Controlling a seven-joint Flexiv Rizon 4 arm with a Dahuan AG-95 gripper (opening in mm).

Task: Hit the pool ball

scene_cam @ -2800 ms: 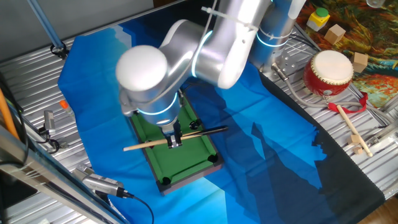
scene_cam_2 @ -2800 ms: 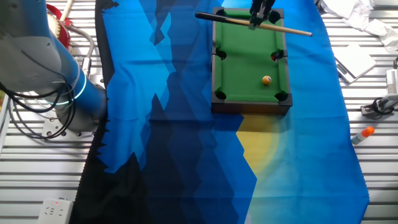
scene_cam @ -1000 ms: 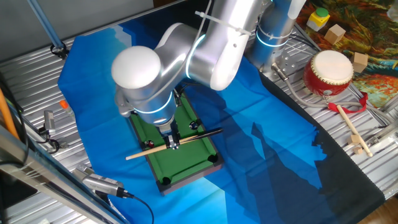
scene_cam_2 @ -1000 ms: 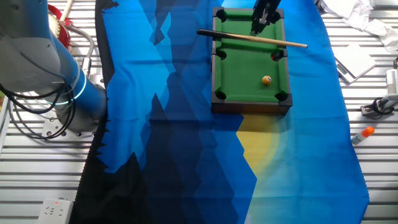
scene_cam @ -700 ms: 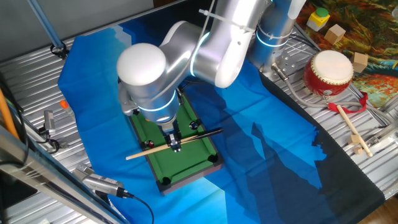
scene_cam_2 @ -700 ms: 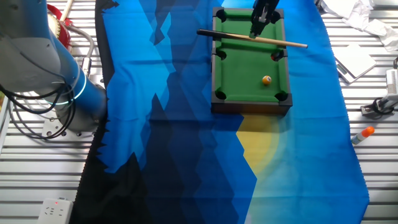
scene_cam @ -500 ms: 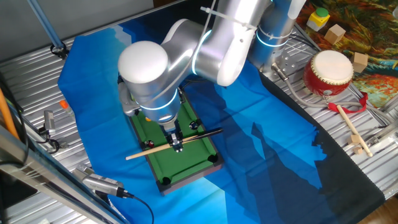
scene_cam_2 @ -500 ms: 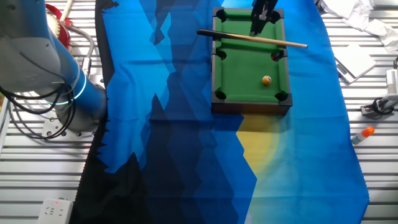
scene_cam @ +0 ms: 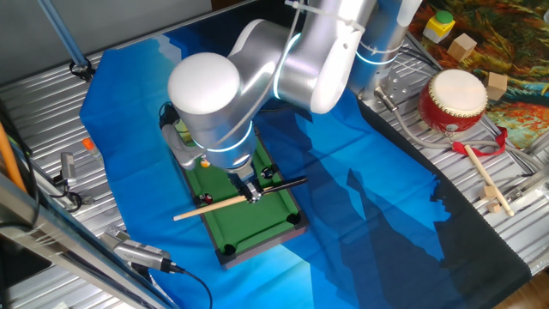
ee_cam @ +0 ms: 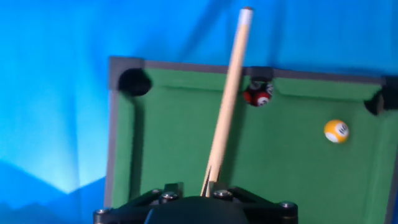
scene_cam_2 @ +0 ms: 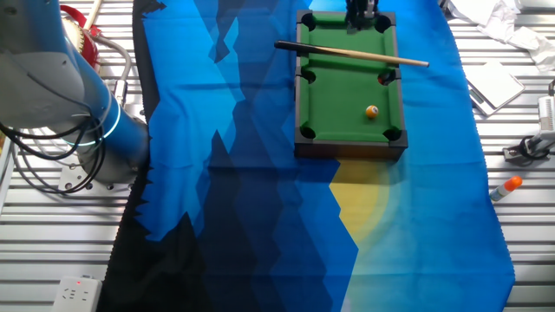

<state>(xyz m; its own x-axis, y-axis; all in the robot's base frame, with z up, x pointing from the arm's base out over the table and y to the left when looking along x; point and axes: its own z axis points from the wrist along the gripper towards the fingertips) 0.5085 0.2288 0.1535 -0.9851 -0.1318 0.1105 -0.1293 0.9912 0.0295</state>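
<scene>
The pool ball, orange-yellow with a pale spot, lies on the green felt of the mini pool table near one end; it also shows in the hand view and beside my arm. The wooden cue stick rests across the table's rails, far from the ball. My gripper is just above the cue's middle, also visible in the first fixed view. In the hand view the gripper is open, and the cue passes below the fingers. A red-and-dark ball sits by a side pocket.
The table stands on a blue cloth over metal slats. A red drum, a drumstick and wooden blocks lie to one side. An orange-capped marker and a white pad lie on the other.
The cue was lowered onto the table and now lies still across the rails. Over the last half second my gripper has let go of it.
</scene>
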